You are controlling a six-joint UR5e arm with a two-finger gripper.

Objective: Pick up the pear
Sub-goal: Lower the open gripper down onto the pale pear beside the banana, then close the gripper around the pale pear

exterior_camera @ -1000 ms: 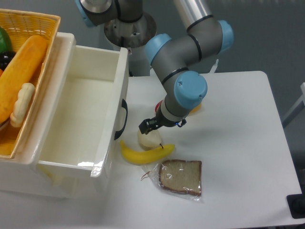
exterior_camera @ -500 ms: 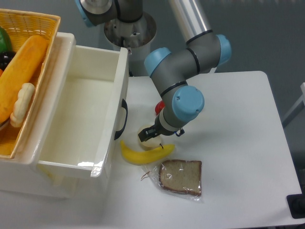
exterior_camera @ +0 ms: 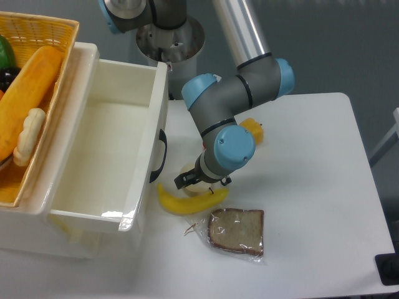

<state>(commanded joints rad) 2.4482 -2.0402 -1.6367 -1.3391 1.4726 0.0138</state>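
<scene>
Near the middle of the white table [exterior_camera: 312, 187], just right of the white bin [exterior_camera: 112, 156], the gripper [exterior_camera: 188, 180] is down over the pear [exterior_camera: 187, 170], which is mostly hidden beneath it and sits just above the yellow banana [exterior_camera: 187, 201]. Its dark fingers [exterior_camera: 181, 182] reach around the pale fruit, but they stand wide apart and do not grip it. A bagged slice of bread [exterior_camera: 235, 231] lies just below the banana, and an orange object [exterior_camera: 252, 131] shows behind the arm.
</scene>
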